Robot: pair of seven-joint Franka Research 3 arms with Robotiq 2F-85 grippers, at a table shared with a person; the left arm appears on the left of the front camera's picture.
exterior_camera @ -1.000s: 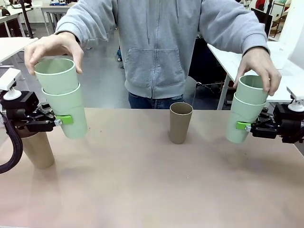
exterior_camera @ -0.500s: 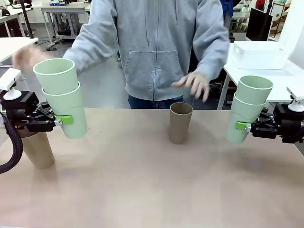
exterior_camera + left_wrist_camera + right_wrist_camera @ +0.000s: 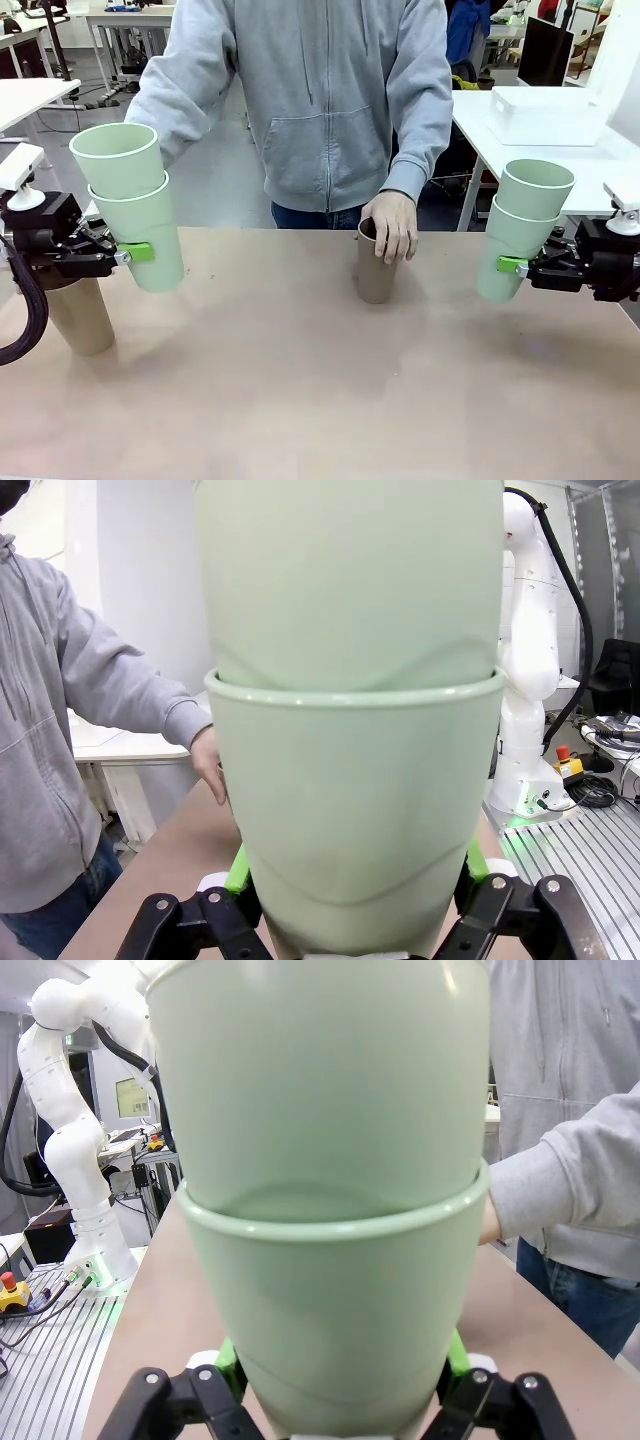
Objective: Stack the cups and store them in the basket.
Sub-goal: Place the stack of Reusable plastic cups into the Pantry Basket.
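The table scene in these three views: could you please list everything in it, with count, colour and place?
Mint cups: four, pale green, two nested pairs, one at left, one at right.
Tan cups: two, tan-brown, one mid-table, one at the left edge.
White bin: one, white, far right background.
Table: one, brown.
Person's hand: one, on the middle tan cup's rim.
Left tool: black, green pads, shut on left pair.
Right tool: same, shut on right pair.

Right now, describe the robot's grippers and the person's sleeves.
The left gripper and right gripper are black with bright green pads; a thick black cable loops beside the left. The person wears a grey hoodie with long sleeves.
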